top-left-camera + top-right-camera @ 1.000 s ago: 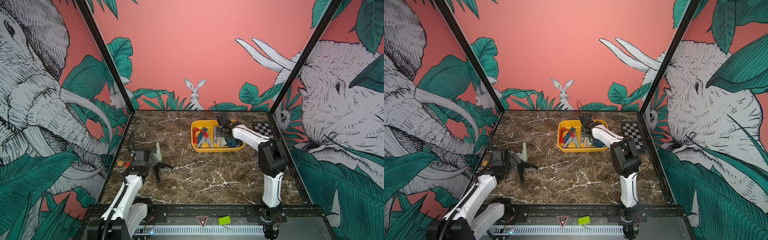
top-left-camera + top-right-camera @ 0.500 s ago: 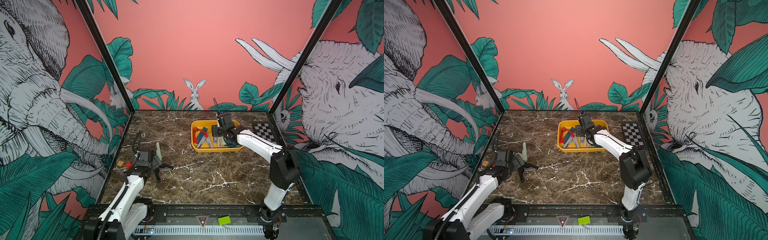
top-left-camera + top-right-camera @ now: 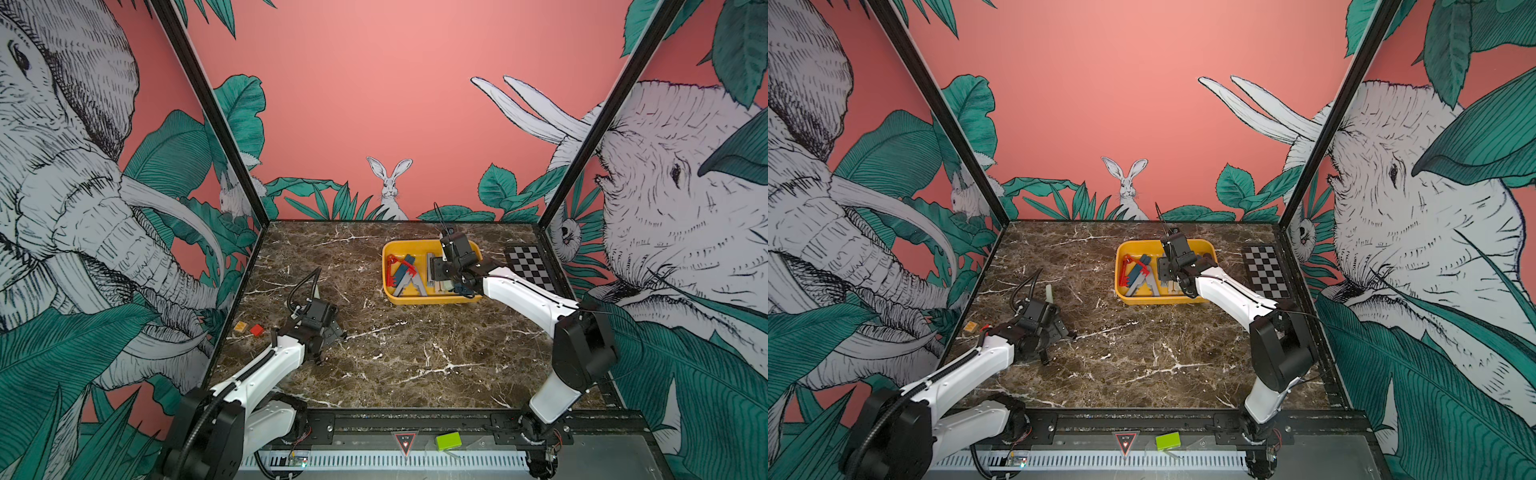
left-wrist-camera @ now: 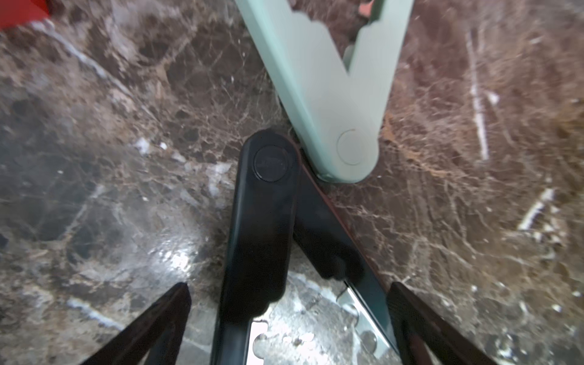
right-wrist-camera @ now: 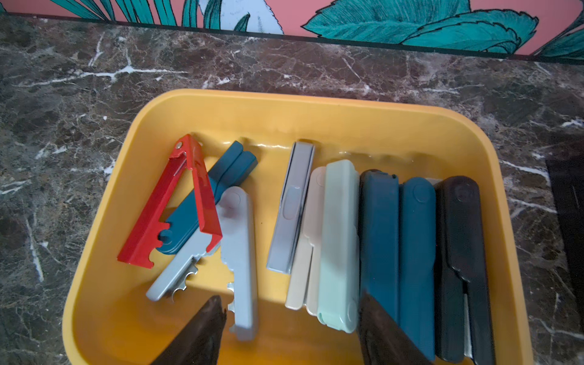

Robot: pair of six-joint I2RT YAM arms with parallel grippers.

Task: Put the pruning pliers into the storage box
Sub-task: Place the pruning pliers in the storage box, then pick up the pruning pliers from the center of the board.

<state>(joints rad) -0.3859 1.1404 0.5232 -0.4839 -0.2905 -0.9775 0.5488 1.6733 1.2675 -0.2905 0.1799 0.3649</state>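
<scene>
The left gripper (image 4: pixel 289 286) hangs wide open astride the black pliers (image 4: pixel 262 221), which lie on the desk (image 3: pixel 395 365) with their hinge touching the mint pliers (image 4: pixel 331 94). The pickup is in hand, and the next move is probably to lower and close on a black arm. The right gripper (image 5: pixel 290 298), open and empty, hovers over the yellow box (image 5: pixel 284 101) of stowed pliers.

Left hand (image 4: pixel 288 287) spread wide and low; right hand (image 5: pixel 290 298) fingers parted.
</scene>
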